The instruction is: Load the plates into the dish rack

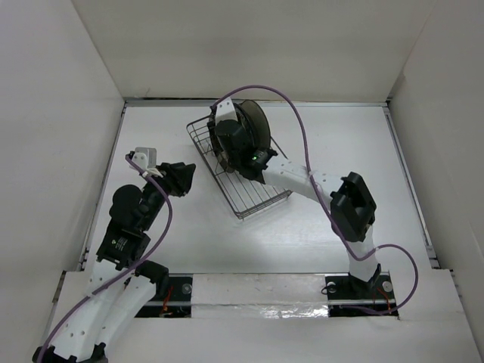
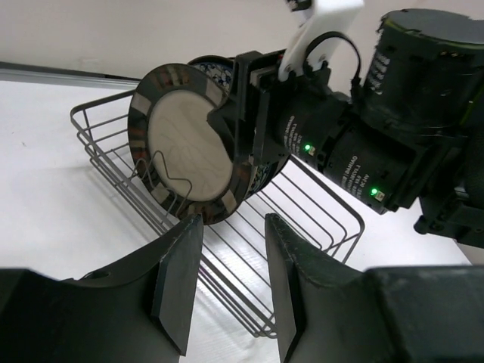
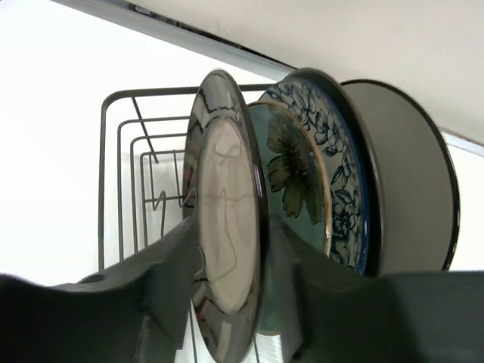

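Observation:
The dish rack (image 1: 261,198) lies slanted at the table's middle. Several plates (image 1: 255,125) stand on edge at its far end. In the right wrist view my right gripper (image 3: 231,227) is part open around a dark-rimmed cream plate (image 3: 223,174), upright over the rack's wires (image 3: 121,151). Behind it stand the pale green flower plate (image 3: 291,174), the blue-floral plate (image 3: 336,181) and a dark-rimmed plate seen from its grey back (image 3: 408,174). My left gripper (image 2: 231,227) is open and empty, near the rack's (image 2: 318,204) left side, facing the cream plate (image 2: 185,144).
White walls close in the table on three sides. The right arm (image 1: 302,178) reaches across the rack's near half. The left arm (image 1: 140,208) is folded at the left. The purple cables (image 1: 302,128) loop above the rack.

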### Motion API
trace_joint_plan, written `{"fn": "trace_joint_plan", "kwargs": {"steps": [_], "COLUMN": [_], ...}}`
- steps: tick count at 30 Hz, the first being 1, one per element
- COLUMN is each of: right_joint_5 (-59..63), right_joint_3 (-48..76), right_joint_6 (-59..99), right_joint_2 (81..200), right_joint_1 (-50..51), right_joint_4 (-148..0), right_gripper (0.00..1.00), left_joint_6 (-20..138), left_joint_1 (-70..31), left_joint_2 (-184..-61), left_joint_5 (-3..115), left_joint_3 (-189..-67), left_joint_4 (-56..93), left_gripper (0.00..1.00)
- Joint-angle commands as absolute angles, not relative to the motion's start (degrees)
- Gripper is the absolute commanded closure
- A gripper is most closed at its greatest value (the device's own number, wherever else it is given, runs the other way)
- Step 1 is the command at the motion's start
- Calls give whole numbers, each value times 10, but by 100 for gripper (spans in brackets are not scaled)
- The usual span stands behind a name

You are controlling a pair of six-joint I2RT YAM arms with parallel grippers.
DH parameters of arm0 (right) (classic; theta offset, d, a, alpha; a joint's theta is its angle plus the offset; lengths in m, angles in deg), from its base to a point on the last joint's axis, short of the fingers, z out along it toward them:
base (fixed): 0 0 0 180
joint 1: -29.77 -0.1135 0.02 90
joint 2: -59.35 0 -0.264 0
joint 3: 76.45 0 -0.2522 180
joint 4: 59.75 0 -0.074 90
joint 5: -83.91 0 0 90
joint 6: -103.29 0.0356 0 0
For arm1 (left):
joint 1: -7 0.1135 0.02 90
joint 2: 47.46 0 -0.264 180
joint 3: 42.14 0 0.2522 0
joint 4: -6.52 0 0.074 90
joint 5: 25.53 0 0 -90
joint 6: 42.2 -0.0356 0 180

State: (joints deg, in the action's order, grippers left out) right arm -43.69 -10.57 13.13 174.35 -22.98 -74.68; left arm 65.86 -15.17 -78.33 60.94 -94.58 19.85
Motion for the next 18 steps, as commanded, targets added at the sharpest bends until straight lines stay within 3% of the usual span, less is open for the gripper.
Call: {"fn": "trace_joint_plan", "kwargs": {"steps": [1, 4, 5, 8, 13, 15, 16, 17, 18], "right_joint_5": [-456, -430, -430, -419, -462, -498, -512, -523, -540], "right_joint_3": [-118, -87, -80, -52, 114, 214, 249, 320, 355], "right_joint_6": [157, 170, 170, 174, 175, 191, 201, 227, 245], "right_joint_2": [1709, 1668, 1656, 1603, 1452, 1364, 1333, 1269, 1235], "right_joint_1": [-239, -239, -239, -239, -231, -209, -197, -185, -170], "right_joint_4": [-683, -665, -664, -654, -550, -511, -501, -487, -488], "right_gripper": [43, 15, 12, 6, 9, 28, 45, 94, 100], "left_joint_6": [651, 648, 648, 647, 641, 642, 641, 642, 641], "left_joint_1": [-156, -156, -156, -156, -156, -156, -156, -156, -156], "left_joint_2": [-794, -795, -796, -808, -804, -804, -802, -800, -798], "left_joint_5": [617, 625, 625, 632, 638, 640, 640, 640, 639], "left_joint_3": [-960, -962, -962, -965, -964, -965, -965, -965, -965], "left_joint_4": [191, 189, 189, 196, 189, 191, 190, 190, 188], "left_gripper": [64, 57, 55, 52, 50, 50, 49, 49, 49]}}
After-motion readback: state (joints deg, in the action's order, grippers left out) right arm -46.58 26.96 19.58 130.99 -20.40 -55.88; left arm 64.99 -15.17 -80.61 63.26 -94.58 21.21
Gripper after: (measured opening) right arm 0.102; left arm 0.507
